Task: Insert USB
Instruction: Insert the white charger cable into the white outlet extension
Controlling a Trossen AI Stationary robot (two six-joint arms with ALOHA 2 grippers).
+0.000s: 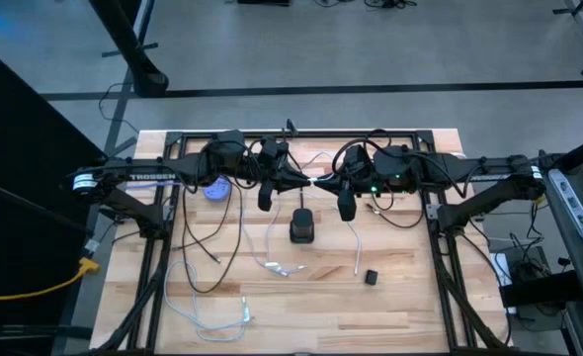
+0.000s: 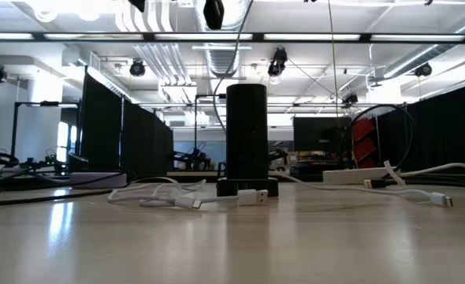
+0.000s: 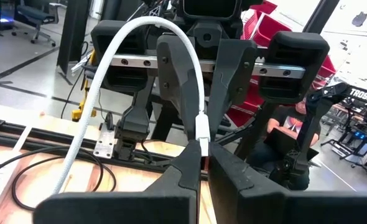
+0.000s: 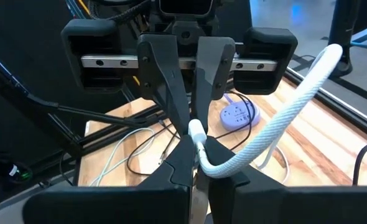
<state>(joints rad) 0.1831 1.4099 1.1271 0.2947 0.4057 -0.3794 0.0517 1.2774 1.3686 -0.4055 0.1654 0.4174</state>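
Note:
A white braided USB cable has its plug end [image 3: 203,127] held up in the air between my two grippers, which meet tip to tip above the middle of the table. My left gripper [image 1: 308,181] comes from the left, my right gripper [image 1: 324,183] from the right, and both are shut on that end. The cable [image 1: 356,247] droops from there to the table. Below them a black upright block [image 1: 301,227] stands on its base [image 2: 248,188]. In the low view both grippers are out of sight above. My left gripper [image 3: 202,158] pinches the cable's plug end [image 3: 204,147] between its two fingers, coming level from the table's left. The plug is lifted clear of the table, and the cable arches away [image 3: 149,25] beside the fingers. My right gripper [image 4: 199,167] pinches the cable just behind the white plug housing [image 4: 197,132], level from the table's right, facing the other gripper. The cable [image 4: 283,118] curves out sideways from the fingers and hangs slack.
Another white cable with a USB plug [image 2: 254,196] lies in front of the block. Black cables [image 1: 208,247] and a thin white one [image 1: 212,321] loop over the left half. A purple power strip [image 1: 215,188] sits far left, and a small black piece [image 1: 371,278] lies near right.

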